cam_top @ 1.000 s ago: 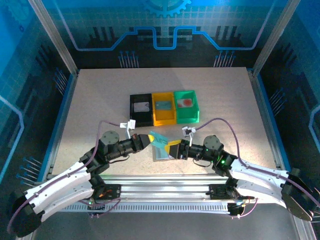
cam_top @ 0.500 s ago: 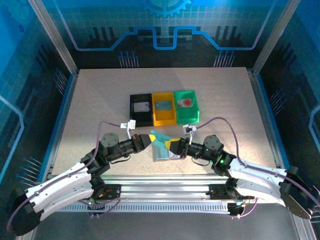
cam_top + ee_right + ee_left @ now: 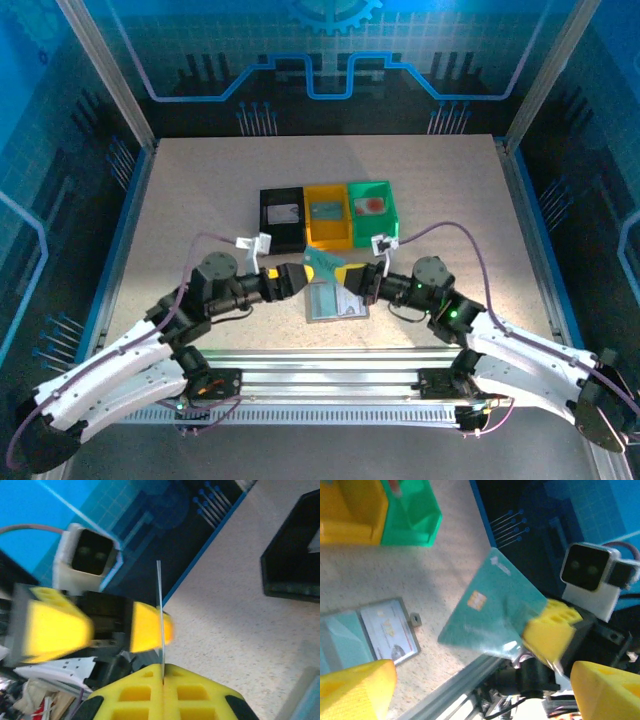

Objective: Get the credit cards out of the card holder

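Note:
A teal credit card (image 3: pixel 322 264) hangs in the air between my two grippers, above the open grey card holder (image 3: pixel 335 301) on the table. My right gripper (image 3: pixel 346 273) is shut on the card's corner; in the right wrist view the card (image 3: pixel 160 610) stands edge-on out of the closed right gripper (image 3: pixel 163 672). My left gripper (image 3: pixel 297 277) stands open beside the card, its fingers apart on either side. The left wrist view shows the card (image 3: pixel 492 607) face-on, and the card holder (image 3: pixel 367 637) lying open with a pale card in a pocket.
Three small bins sit in a row behind the grippers: black (image 3: pixel 282 222), yellow (image 3: pixel 328 216) and green (image 3: pixel 372 211), each with a card inside. The metal rail of the table's near edge (image 3: pixel 320 360) runs just below the card holder.
My left gripper has opened and let go of the teal card. My right gripper has closed on it. My right gripper has shifted slightly away from the near edge.

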